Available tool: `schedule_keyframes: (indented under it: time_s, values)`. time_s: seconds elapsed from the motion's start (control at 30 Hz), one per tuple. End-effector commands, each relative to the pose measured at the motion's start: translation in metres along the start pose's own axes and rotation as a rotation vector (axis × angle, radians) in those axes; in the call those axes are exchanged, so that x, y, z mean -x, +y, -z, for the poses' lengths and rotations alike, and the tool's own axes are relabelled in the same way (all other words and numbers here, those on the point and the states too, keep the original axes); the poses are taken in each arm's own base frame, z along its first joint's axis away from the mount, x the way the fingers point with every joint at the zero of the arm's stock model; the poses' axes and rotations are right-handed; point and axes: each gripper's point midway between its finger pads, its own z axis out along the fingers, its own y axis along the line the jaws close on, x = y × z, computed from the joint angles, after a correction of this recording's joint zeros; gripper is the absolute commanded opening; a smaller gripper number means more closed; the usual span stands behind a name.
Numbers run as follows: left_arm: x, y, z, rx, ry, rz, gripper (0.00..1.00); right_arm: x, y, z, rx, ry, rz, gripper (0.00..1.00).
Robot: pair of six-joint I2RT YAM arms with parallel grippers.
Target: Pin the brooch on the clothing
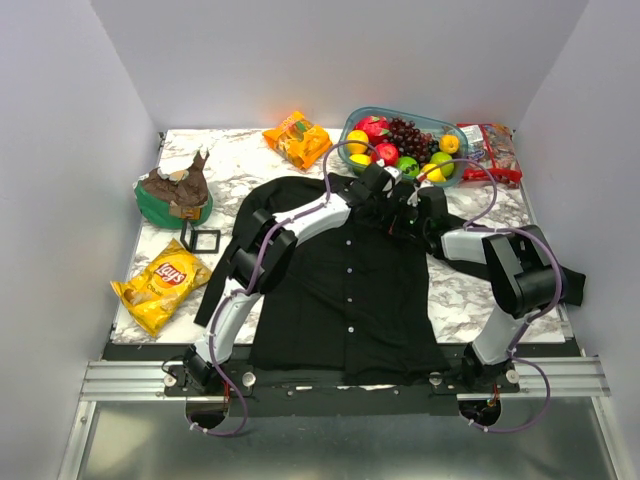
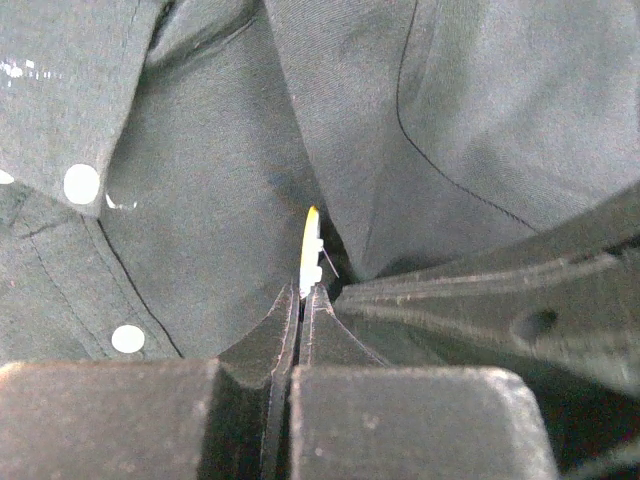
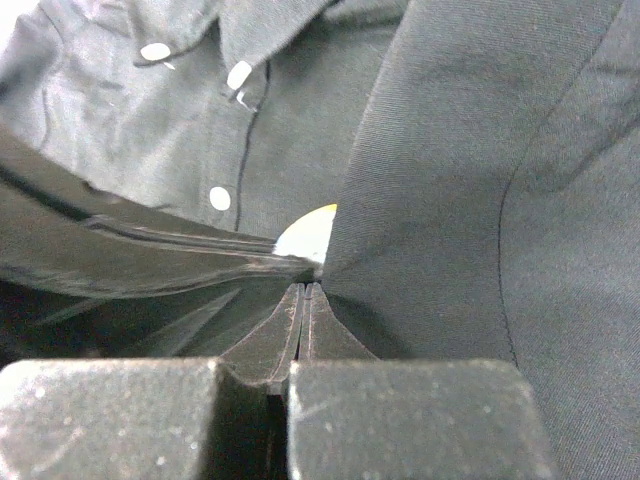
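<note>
Closest in, the left gripper [image 2: 302,305] is clamped tight on the lower edge of the brooch [image 2: 311,250], holding it edge-on against the black shirt [image 1: 350,290] near the collar. Beside it, the right gripper [image 3: 304,292] is pinched closed on a raised fold of shirt, just in front of the brooch.

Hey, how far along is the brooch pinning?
Done: brooch picked up, held edge-on in the shut left hand over the shirt. In hand: right hand pinches a shirt fold beside it. Left: its pin looks bare, so piercing and fastening remain.
</note>
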Motion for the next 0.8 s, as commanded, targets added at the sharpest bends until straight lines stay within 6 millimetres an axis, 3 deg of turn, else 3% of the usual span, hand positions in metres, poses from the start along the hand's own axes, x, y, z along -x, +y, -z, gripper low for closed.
schedule_keyframes:
  time_s: [0.0,0.17,0.27,0.43,0.5,0.77]
  values:
    - [0.009,-0.007,0.014,-0.068,-0.044,0.051,0.0,0.003,-0.002,-0.003,-0.014,0.011,0.023,0.01]
    - [0.004,-0.006,0.011,-0.074,-0.018,0.033,0.0,0.022,0.02,0.017,0.046,-0.035,0.051,0.01]
    - [0.002,-0.006,0.011,-0.073,-0.012,0.029,0.0,0.03,0.026,0.031,0.035,-0.047,0.061,0.07]
    - [0.001,-0.004,0.009,-0.064,-0.01,0.023,0.0,0.06,0.033,0.065,-0.009,-0.15,0.098,0.32]
    - [0.0,-0.004,0.009,-0.059,-0.005,0.019,0.0,0.063,0.025,0.072,-0.055,-0.168,0.094,0.4]
    - [0.0,-0.003,0.007,0.035,-0.001,-0.031,0.0,0.054,-0.012,0.079,-0.242,-0.166,0.053,0.49]
